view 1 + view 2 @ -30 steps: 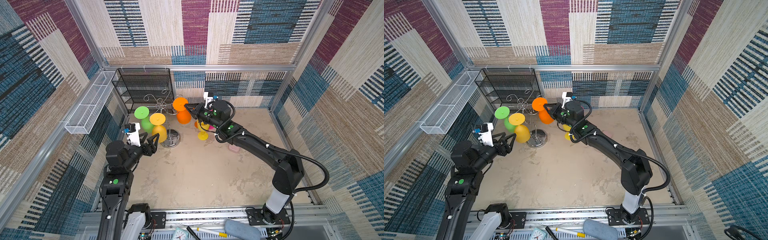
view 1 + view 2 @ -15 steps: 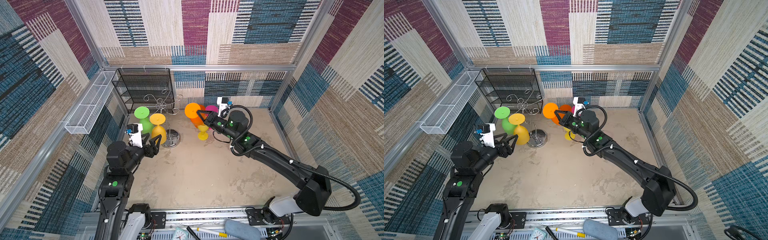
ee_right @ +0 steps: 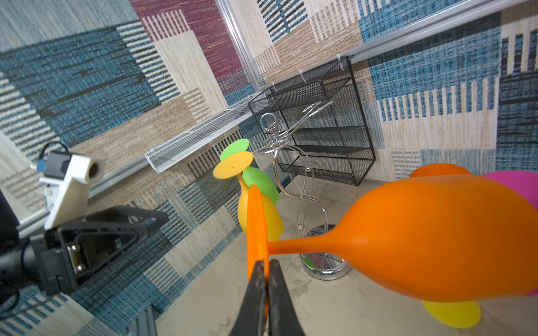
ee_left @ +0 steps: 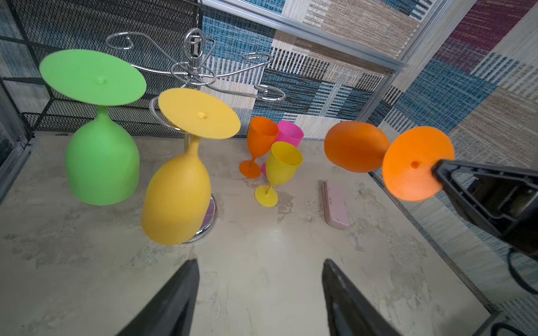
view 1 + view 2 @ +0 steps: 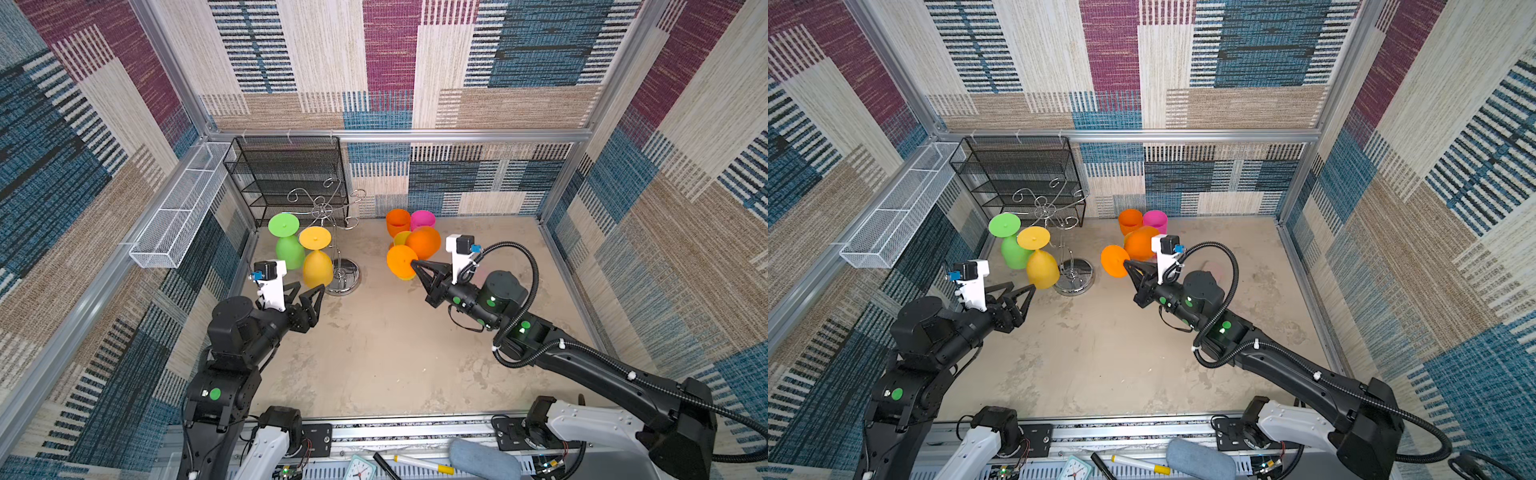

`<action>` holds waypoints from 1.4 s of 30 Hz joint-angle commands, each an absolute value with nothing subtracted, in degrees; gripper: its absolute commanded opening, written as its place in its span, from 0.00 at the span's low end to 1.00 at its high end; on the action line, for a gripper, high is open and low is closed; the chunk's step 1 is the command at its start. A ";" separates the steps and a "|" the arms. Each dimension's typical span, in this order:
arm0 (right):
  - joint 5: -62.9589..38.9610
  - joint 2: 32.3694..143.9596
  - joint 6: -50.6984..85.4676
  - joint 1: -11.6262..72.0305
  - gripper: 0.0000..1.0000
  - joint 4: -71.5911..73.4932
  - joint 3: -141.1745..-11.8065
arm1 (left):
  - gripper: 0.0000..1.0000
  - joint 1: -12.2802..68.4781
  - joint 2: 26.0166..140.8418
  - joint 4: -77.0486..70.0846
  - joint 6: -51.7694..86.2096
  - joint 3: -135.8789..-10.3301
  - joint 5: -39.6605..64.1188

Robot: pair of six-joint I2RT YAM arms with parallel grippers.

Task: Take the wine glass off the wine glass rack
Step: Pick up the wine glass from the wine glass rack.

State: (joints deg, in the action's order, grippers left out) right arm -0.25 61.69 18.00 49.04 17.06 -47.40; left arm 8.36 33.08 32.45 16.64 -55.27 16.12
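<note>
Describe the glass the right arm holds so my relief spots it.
Right of the black mesh shelf unit at the back wall stand three upright plastic glasses. Close by, the orange plastic wine glass lies sideways in mid-air, foot rim pinched in the right gripper; no other glass is sideways.

My right gripper point(image 5: 1127, 263) pinches the orange wine glass point(image 5: 1140, 245) by its foot, right of the wine glass rack point(image 5: 1074, 277); my left gripper point(image 5: 1023, 286) gapes beside the hanging yellow glass point(image 5: 1042, 268).
</note>
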 commanded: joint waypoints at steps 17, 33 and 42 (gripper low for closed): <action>17.39 55.59 -18.38 62.18 0.00 26.99 -31.86 | 0.59 9.48 29.48 39.51 53.29 -48.97 31.47; 33.32 68.06 -38.33 75.87 0.00 36.92 -31.17 | 0.54 13.29 33.10 36.41 71.23 -47.70 28.09; 36.38 73.58 -47.24 78.55 0.00 42.45 -32.34 | 0.53 17.36 35.60 34.08 77.91 -45.95 25.83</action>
State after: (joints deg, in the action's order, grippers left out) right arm 34.39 72.64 -42.59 78.13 36.95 -31.68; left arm 16.49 35.40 36.67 74.13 -46.26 27.99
